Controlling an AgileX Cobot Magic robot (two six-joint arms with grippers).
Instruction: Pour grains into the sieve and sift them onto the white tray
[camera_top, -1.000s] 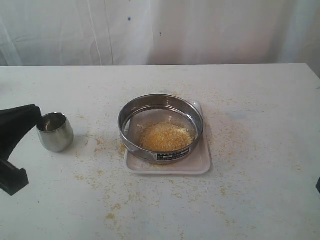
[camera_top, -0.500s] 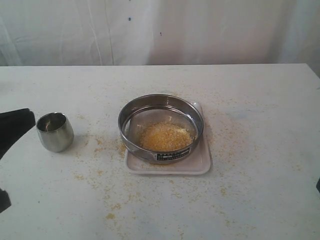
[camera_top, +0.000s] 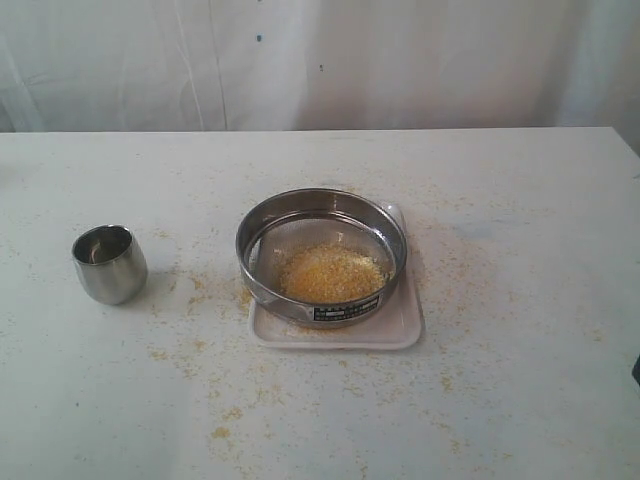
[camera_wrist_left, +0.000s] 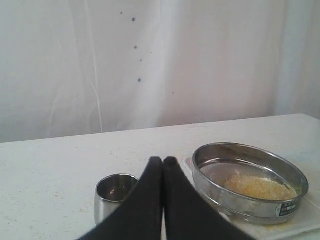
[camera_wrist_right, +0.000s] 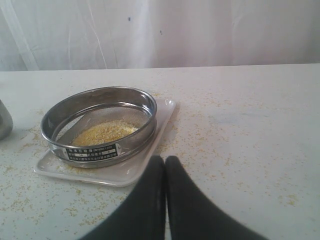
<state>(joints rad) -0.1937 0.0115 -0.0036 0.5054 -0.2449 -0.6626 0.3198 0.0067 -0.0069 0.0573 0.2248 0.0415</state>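
Observation:
The round steel sieve (camera_top: 321, 253) rests on the white tray (camera_top: 395, 325) near the table's middle, its dark label facing the front. A heap of yellow grains (camera_top: 331, 273) lies on its mesh. Only a small bit of my right arm shows in the exterior view. In the left wrist view my left gripper (camera_wrist_left: 163, 160) is shut and empty, pulled back from the sieve (camera_wrist_left: 250, 180) and the grains (camera_wrist_left: 260, 186). In the right wrist view my right gripper (camera_wrist_right: 165, 159) is shut and empty, just off the near edge of the white tray (camera_wrist_right: 100, 175), with the sieve (camera_wrist_right: 99, 125) and grains (camera_wrist_right: 104, 133) beyond it.
A small steel cup (camera_top: 109, 263) stands upright and empty left of the sieve; in the left wrist view the cup (camera_wrist_left: 113, 197) sits just beyond the fingertips. Spilled grains (camera_top: 222, 432) are scattered over the white table around the tray. A white curtain hangs behind the table.
The left gripper has drawn back from beside the cup toward the left edge and has left the exterior view. Sieve, tray and cup have not moved.

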